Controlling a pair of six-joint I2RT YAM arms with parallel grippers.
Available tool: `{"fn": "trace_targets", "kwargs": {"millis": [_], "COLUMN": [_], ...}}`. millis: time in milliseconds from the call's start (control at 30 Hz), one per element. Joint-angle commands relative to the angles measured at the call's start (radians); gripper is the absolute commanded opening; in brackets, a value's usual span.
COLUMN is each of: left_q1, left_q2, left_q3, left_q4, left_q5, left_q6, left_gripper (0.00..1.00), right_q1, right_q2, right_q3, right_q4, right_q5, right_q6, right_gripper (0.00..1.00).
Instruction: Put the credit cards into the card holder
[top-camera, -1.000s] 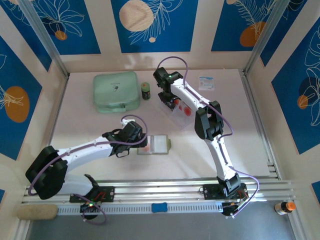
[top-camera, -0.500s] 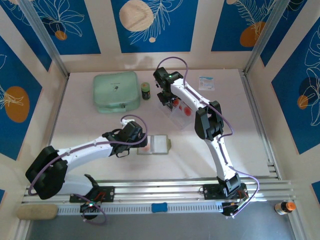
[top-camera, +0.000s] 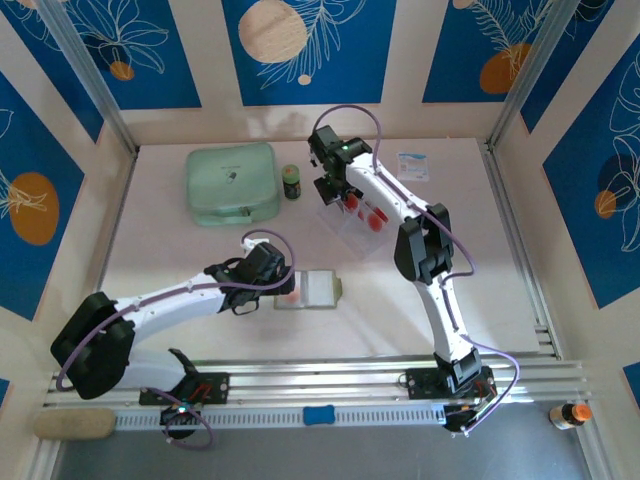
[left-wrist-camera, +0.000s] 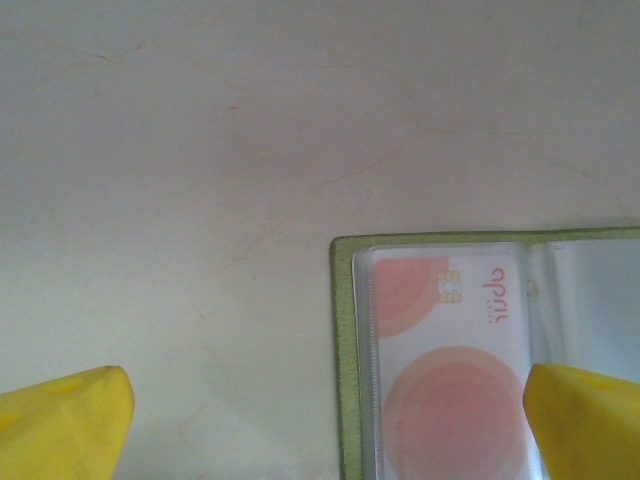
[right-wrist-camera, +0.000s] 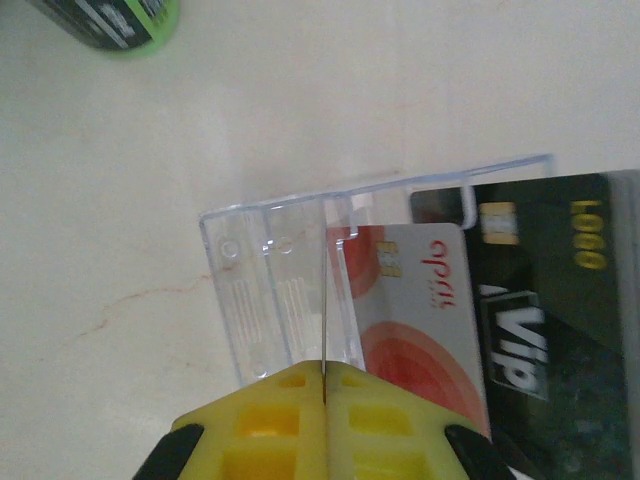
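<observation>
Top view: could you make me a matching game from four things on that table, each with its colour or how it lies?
Things:
1 case
2 jar
3 card holder
4 tray

Descriptions:
A clear, with cards in it
B mint green, back left
C lies open, a card tucked inside
D small, dark, just right of the case

Pairs: 1-B, 2-D, 3-C, 4-A.
</observation>
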Motion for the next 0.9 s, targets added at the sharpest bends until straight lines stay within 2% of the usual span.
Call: {"fn": "trace_targets", "kwargs": {"millis": [0, 200, 333, 600, 733, 867], "left_q1": [0.012, 0.019, 0.024, 0.029, 0.029, 0.03], "left_q2": [-0.024, -0.025, -0.013, 0.071, 0.113, 0.142], "left_q3": [0.012, 0.041, 0.068, 0.123, 0.134, 0.134], "left_q4": [-0.011, -0.027, -0.046, -0.079, -0.078, -0.078], "left_q5": [-0.012, -0.02, -0.015, 0.019, 0.032, 0.036], "left_q6": [0.017, 0.054, 0.09, 0.131, 0.131, 0.128], "left_gripper": [1.0, 1.0, 1.0, 1.0, 1.0, 1.0], "right_q1": [0.018, 0.061, 0.068, 0.012, 0.018, 0.045], "right_q2": [-0.115, -0.252, -0.407, -0.762, -0.859, -0.891], "right_q3": [-0.005, -0.125, -0.352, -1.023, -1.284, -1.505], "right_q4": [0.005, 0.062, 0.196, 0.747, 1.004, 1.244], "right_q5": [-0.037, -0.079, -0.191, -0.511, -0.544, -0.544], "right_q6": [0.0, 0.068, 0.19, 0.571, 0.731, 0.877], "right_gripper": [0.0, 0.0, 0.0, 0.0, 0.0, 0.0]}}
